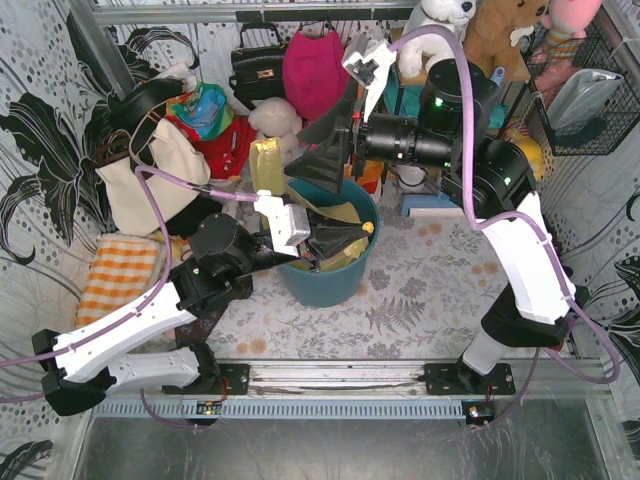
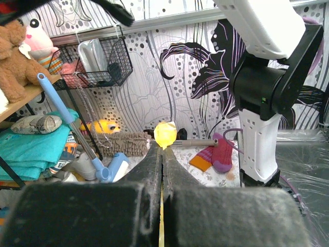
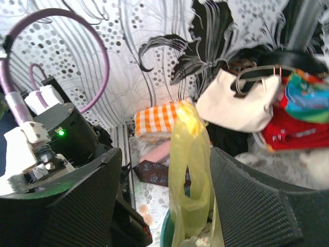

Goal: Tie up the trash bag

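The trash bag (image 1: 345,257), thin yellow-green plastic, sits in the round teal bin (image 1: 320,285) mid-table. A drawn-up strip of the bag (image 1: 264,165) rises above the bin's far left rim. My left gripper (image 1: 360,233) reaches over the bin and is shut on a fold of the bag; in the left wrist view yellow film shows between the closed fingers (image 2: 149,170), and a nub of bag (image 2: 165,134) pokes past the gripper (image 2: 162,149). My right gripper (image 1: 312,150) hangs open above the bin. In the right wrist view the strip (image 3: 189,159) stands between the right gripper's (image 3: 164,154) spread jaws, close to the right-hand finger (image 3: 257,206).
A cream canvas tote (image 1: 150,180) and an orange checked cloth (image 1: 115,275) lie at the left. Bags and plush toys crowd the back wall. A wire basket (image 1: 585,95) hangs at the right. Socks (image 2: 216,154) and a brush (image 2: 121,141) lie to the right of the bin.
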Robot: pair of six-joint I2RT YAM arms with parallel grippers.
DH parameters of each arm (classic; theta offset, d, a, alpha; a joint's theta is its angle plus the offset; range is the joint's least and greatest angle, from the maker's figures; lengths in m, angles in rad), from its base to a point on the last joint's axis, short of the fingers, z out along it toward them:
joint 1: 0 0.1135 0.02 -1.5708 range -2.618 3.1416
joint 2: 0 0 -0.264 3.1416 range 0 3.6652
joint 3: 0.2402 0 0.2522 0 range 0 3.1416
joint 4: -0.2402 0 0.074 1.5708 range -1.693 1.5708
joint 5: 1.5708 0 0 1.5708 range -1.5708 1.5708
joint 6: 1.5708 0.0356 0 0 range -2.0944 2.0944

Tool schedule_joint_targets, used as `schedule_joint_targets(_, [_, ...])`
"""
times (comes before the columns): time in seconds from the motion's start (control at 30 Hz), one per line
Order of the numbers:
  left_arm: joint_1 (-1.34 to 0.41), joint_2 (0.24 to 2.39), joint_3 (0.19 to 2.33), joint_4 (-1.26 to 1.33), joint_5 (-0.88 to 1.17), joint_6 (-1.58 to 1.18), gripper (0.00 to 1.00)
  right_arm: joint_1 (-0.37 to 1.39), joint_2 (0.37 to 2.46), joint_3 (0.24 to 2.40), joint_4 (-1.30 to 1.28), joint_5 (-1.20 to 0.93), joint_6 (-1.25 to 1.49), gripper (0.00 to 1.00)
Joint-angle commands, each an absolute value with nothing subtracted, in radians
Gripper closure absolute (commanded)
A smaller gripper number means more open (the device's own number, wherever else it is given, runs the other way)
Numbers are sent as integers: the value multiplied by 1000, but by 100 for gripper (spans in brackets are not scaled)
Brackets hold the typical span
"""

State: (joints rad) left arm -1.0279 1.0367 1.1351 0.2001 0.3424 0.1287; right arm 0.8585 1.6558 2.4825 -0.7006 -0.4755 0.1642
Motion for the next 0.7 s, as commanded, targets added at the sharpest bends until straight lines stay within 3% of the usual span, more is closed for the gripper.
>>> schedule_joint_targets(0.0, [-1032,1017,1144,219,365,112,100,856,1701,2534,-563,-654,15,31])
schedule_joint_targets(0.3, [-1033,1002,1146,213,362,109,100,819,1793,2579,-525,-791,-44,32])
schedule_joint_targets(0.43, [-1034,998,1143,214,356,109,100,806,1809,2571,-489,-825,-45,41])
schedule_joint_targets(0.67, [-1032,1022,1170,199,377,110,100,784,1835,2572,-427,-855,-18,46])
